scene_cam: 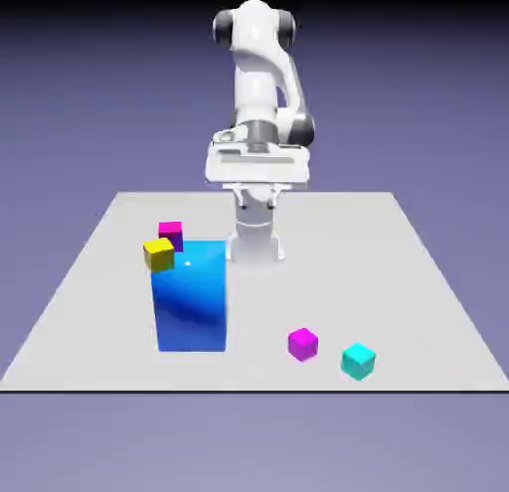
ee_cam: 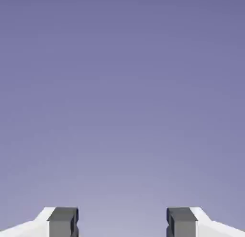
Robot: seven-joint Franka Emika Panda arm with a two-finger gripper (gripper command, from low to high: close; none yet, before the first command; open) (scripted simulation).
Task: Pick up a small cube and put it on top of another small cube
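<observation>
1. Exterior view: the white arm [scene_cam: 256, 112] stands near the table's [scene_cam: 418, 281] middle, and its gripper [scene_cam: 256, 200] hangs high above the far middle, well apart from every cube.
2. Counted: two magenta cubes, one yellow cube [scene_cam: 158, 253], one cyan cube [scene_cam: 358, 361] and one tall blue block [scene_cam: 191, 296].
3. One magenta cube [scene_cam: 302, 344] lies in the open near the front edge, just beside the cyan one. The other magenta cube [scene_cam: 171, 234] sits on the blue block, touching or just beside the yellow cube; which, I cannot tell.
4. Judged from this, nothing is lifted yet and the reach is the step in hand. The next move calls for bringing the gripper down over the open magenta cube without nudging its cyan neighbour.
5. Hand view: only plain backdrop shows. The two grey fingertips [ee_cam: 63, 221] stand spread wide apart with nothing between them.
</observation>
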